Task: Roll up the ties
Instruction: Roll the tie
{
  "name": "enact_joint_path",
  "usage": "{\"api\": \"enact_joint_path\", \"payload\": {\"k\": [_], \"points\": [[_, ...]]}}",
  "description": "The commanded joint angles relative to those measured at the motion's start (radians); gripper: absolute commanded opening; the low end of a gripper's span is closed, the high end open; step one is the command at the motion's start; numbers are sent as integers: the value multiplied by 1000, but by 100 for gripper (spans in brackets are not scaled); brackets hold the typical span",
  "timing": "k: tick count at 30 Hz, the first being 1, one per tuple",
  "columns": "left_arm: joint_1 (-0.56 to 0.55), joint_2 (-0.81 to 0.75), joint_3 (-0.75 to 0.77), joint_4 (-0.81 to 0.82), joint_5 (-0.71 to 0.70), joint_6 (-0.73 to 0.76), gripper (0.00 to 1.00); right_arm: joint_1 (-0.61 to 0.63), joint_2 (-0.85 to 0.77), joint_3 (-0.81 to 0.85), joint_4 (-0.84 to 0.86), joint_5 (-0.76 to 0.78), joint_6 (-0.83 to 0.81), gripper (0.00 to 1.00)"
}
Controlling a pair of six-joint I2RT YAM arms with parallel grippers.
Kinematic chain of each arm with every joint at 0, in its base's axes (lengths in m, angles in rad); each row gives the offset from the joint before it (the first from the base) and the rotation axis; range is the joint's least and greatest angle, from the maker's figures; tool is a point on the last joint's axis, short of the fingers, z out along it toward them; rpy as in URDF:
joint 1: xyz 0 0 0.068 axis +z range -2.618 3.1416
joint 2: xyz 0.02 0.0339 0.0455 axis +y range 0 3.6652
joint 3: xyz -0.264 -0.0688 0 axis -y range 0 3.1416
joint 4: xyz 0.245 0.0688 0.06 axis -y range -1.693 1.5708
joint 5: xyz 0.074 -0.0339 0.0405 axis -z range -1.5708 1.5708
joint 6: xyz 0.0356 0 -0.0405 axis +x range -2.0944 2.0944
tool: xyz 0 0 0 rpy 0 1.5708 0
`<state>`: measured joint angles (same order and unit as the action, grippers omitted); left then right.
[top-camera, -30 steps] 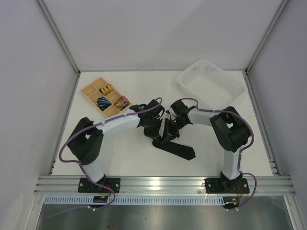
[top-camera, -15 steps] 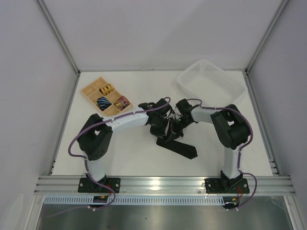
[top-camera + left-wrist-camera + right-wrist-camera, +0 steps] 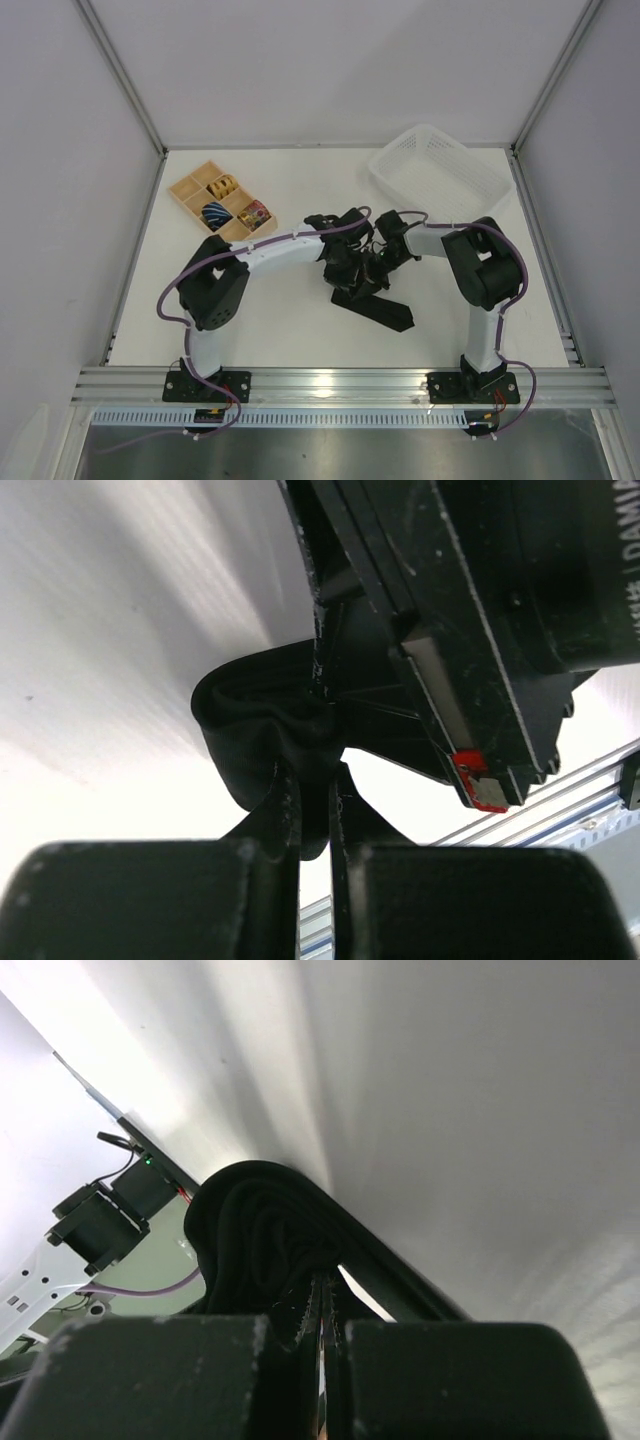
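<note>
The black tie [image 3: 386, 312] lies at the table's middle, its pointed wide end toward the front right and its other end gathered into a partial coil between my two grippers. My left gripper [image 3: 352, 272] is shut on the coiled fabric; the left wrist view shows its fingers [image 3: 283, 810] pinching the black folds [image 3: 250, 715], with the right gripper's body close above. My right gripper [image 3: 379, 262] meets it from the right. In the right wrist view it [image 3: 322, 1308] is shut on the edge of the coil [image 3: 255, 1235].
A wooden compartment tray [image 3: 190, 188] at the back left holds rolled coloured ties. A white mesh basket [image 3: 440, 172] stands at the back right. An aluminium rail [image 3: 340, 382] runs along the front edge.
Both grippers have shifted to the right together with the coil. The left arm has stretched further across. The tie's loose tail on the table looks slightly shorter.
</note>
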<state>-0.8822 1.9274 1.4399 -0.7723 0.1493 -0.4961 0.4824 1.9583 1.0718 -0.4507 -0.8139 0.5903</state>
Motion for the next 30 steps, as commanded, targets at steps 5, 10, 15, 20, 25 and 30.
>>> {"api": "enact_joint_path", "payload": {"k": [5,10,15,20,25,30], "points": [[-95,58,25,249,252,-55,25,-2,-2,14,153,-51,9,0],[-97,73,-21,303,276,-65,36,-16,-4,1,138,-48,-6,0],[-101,81,-36,337,280,-67,44,-25,-21,0,98,-21,-24,0],[-101,78,-42,338,271,-61,48,-30,-62,4,21,44,-33,0],[-100,78,-23,309,234,-45,48,-30,-90,5,15,70,-33,0],[-92,41,-32,292,203,-22,54,-38,-61,31,9,52,-43,0]]}}
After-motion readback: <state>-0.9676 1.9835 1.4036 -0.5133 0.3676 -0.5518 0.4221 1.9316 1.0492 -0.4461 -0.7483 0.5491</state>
